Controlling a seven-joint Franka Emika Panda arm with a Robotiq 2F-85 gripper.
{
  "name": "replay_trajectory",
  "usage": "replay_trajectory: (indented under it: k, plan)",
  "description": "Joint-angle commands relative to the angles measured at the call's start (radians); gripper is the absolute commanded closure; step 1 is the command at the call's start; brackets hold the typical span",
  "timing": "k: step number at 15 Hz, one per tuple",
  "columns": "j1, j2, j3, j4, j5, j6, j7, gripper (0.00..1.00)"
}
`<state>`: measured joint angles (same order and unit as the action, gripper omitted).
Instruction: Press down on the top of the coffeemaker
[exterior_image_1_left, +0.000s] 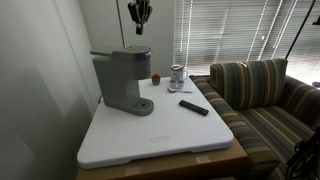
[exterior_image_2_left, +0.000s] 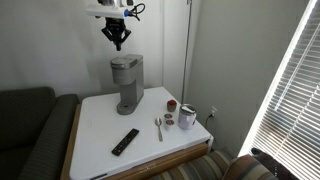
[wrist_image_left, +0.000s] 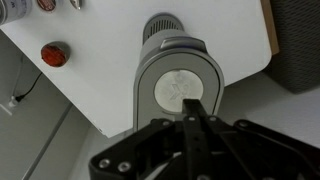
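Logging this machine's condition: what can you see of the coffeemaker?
The coffeemaker is tall, matte grey and plastic-looking, with an overhanging head, flat lid, thin handle lip and round drip base. It stands upright on the white table by the wall. Only the table touches it; the gripper hangs above, apart.

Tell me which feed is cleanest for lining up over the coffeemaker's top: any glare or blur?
Wrist view: the top is sharp and well lit; the tool in front is dark and soft. In an exterior view, bright blinds backlight the scene; the coffeemaker reads clearly.
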<state>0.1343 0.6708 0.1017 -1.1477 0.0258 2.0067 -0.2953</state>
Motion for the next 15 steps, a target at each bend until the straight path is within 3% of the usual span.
replay_trajectory:
  k: [1, 8, 15]
  plan:
    - [-0.007, 0.002, 0.012, 0.006, -0.009, -0.005, 0.005, 1.0]
    - [-0.004, 0.062, 0.008, 0.097, -0.018, -0.054, 0.0, 1.0]
    - [-0.006, 0.265, 0.028, 0.324, 0.003, -0.187, -0.05, 1.0]
